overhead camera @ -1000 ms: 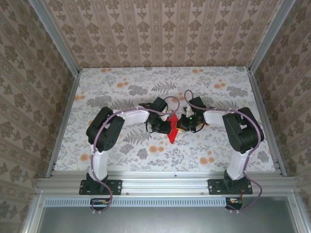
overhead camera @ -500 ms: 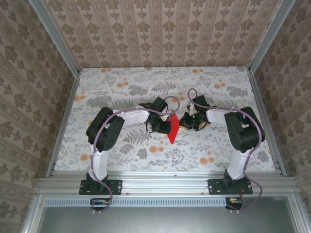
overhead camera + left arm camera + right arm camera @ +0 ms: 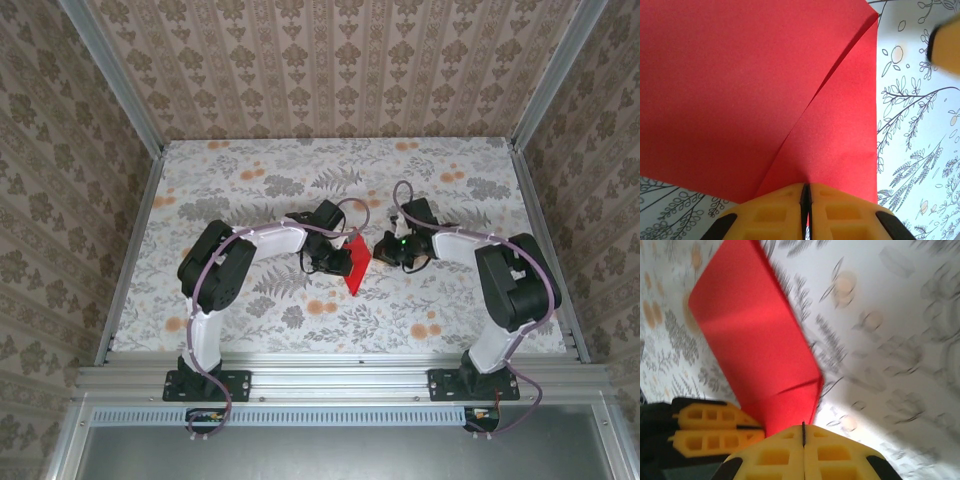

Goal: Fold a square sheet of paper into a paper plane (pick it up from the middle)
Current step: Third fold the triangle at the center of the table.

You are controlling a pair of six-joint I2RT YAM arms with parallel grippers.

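The square sheet of paper [image 3: 356,268] is bright red and partly folded, with a diagonal flap crease running across it in the left wrist view [image 3: 740,90]. It lies on the floral table at mid-table. My left gripper [image 3: 342,261] is shut on its lower edge, the yellow jaws pressed together over the paper [image 3: 805,187]. My right gripper [image 3: 384,250] is just right of the sheet, jaws shut [image 3: 804,426] with nothing between them. The paper [image 3: 755,335] lies just ahead of its tips, next to the left gripper's yellow fingers [image 3: 715,437].
The floral-printed tabletop [image 3: 450,310] is ringed by patterned walls and an aluminium rail [image 3: 340,378] at the near edge. Both arm bases stand on that rail. A blurred yellow fingertip [image 3: 945,45] of the right gripper shows beside the sheet's top corner.
The right arm has drawn back to the right, its gripper sliding off the paper's edge and its elbow swinging outward. The left gripper and the paper have stayed put.
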